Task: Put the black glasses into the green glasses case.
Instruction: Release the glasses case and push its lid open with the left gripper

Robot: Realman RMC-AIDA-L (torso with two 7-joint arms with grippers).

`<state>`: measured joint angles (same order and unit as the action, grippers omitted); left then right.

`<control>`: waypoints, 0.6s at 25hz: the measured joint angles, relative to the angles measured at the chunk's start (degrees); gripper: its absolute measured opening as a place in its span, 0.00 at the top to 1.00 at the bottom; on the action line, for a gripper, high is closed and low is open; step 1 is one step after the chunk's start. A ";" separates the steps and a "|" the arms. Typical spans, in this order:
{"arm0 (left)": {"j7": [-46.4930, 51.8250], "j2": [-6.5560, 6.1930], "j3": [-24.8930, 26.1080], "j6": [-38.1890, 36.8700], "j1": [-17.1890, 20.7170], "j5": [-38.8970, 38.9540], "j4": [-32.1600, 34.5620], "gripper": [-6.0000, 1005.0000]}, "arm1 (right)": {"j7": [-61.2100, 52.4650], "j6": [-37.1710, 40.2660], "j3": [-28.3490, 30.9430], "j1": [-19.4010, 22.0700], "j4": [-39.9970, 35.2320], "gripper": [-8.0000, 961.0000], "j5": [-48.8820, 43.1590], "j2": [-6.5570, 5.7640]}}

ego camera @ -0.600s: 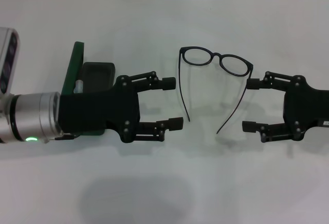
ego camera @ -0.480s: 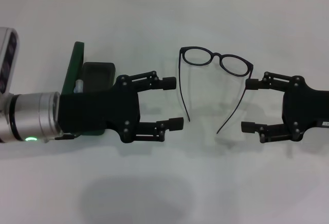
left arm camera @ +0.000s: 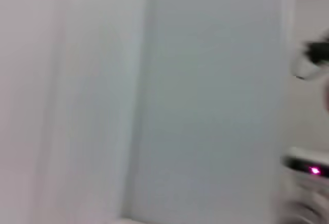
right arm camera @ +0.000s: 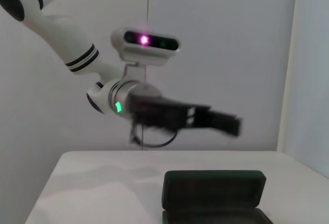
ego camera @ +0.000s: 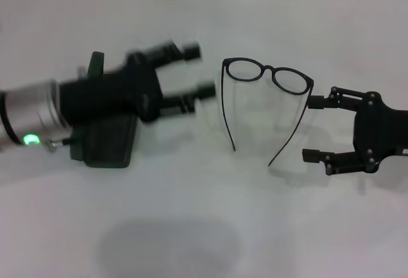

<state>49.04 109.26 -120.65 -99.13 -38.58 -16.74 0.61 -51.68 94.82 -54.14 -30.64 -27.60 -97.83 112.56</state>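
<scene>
The black glasses (ego camera: 268,77) lie unfolded on the white table (ego camera: 204,227), right of centre, lenses toward the far side and both temple arms running toward the near side. Nothing grips them.

The green case (ego camera: 107,139) sits at the left, well apart from the glasses, open with its lid standing up; the right wrist view shows the upright lid (right arm camera: 213,189).

The left gripper (ego camera: 194,71) is raised above the case, pointing right and slightly far, its fingers spread with nothing between them, short of the glasses' left temple arm.

The right gripper (ego camera: 312,128) sits at the right edge, pointing left, its fingers wide apart and empty. Its far fingertip (ego camera: 315,102) is just beside the right temple arm near the hinge; I cannot tell whether it touches
</scene>
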 joint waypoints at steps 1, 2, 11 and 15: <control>3.67 -0.90 0.55 1.03 -0.50 0.85 -0.09 0.19 | 0.00 0.00 0.00 0.00 0.00 0.08 0.00 -0.04; 8.36 -2.39 0.94 2.57 -1.32 1.76 -0.14 0.19 | 0.00 0.00 0.00 0.01 0.00 0.08 0.00 -0.08; 35.85 -11.32 -10.68 12.32 -12.12 3.66 -11.53 0.19 | 0.12 -0.53 0.08 1.19 0.37 0.08 -0.10 -1.06; 40.70 -9.94 -23.85 10.34 -13.65 12.17 -19.96 0.19 | 0.16 -2.17 -0.05 1.26 0.39 0.08 -0.14 -0.95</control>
<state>89.73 99.32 -144.50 -88.79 -52.23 -4.57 -19.35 -51.51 92.65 -54.18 -29.38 -27.21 -97.97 111.61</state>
